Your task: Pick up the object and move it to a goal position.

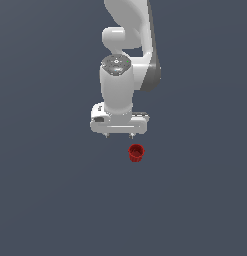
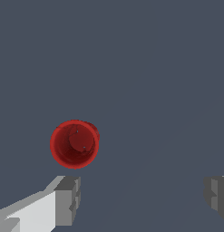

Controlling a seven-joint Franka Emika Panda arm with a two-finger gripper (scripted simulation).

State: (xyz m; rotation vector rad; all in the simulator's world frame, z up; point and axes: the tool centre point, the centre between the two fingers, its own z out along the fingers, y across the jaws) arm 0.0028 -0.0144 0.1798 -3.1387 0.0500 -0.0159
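- The step in hand looks like the approach before the pick: the gripper (image 1: pixel 119 136) hovers with nothing between its fingers, and the dark-red cup (image 1: pixel 136 152) is not yet grasped.
- The claw is spread wide; in the wrist view its two grey fingertips (image 2: pixel 68 199) stand well apart, with the cup (image 2: pixel 75 143) outside the gap, close to one finger rather than centred between them.
- In the exterior view the cup sits near the gripper, at about 5 o'clock from it, on the plain dark-grey floor (image 1: pixel 45 200).
- The cup stands with its mouth open toward the wrist camera; its hollow shows only its own red bottom, so I judge it empty.
- Next move, as I judge it: shift sideways until the cup lies midway between the fingers, descend around it, then close.
- No goal marker shows in either view.
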